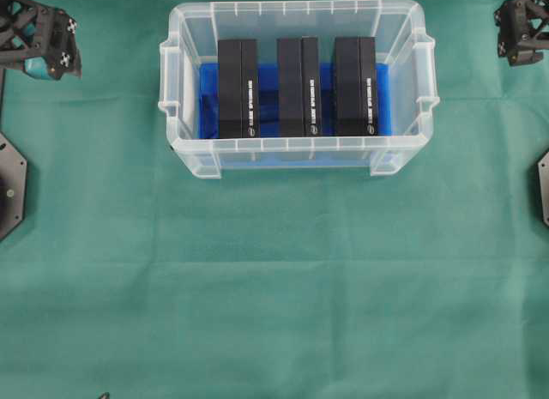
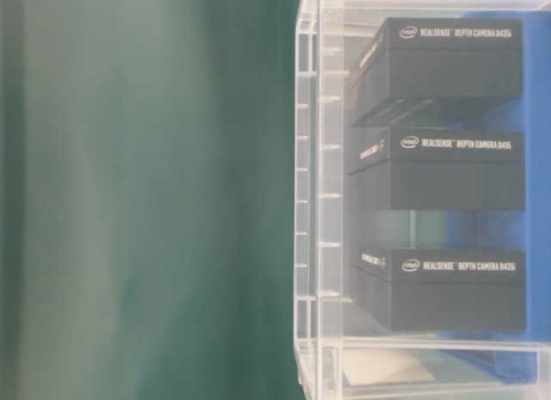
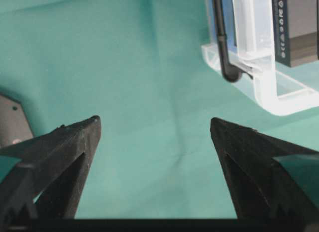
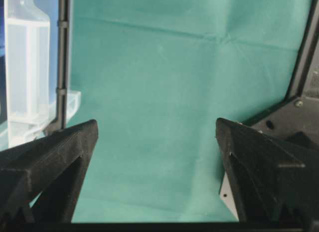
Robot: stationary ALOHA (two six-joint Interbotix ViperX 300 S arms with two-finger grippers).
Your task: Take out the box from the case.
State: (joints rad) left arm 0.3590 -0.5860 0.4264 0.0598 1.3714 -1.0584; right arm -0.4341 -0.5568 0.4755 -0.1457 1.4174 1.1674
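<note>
Matte black cardboard, the three rectangular boxes (image 1: 238, 87) stand on edge inside the clear plastic case (image 1: 184, 154) — likely light, stiff, a little slick, best pinched across the narrow top edges. The left gripper (image 3: 155, 129) and right gripper (image 4: 156, 129) gape wide and empty — the case sits well off to each one's inner side.

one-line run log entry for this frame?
stage: start | case: three black boxes inside | left gripper: open, empty | right gripper: open, empty | both clear of case

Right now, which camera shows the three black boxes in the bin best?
The overhead view: all three black boxes stand side by side inside the bin. The table-level view shows their labels through the wall, the left wrist view only one box's edge, the right wrist view none.
</note>
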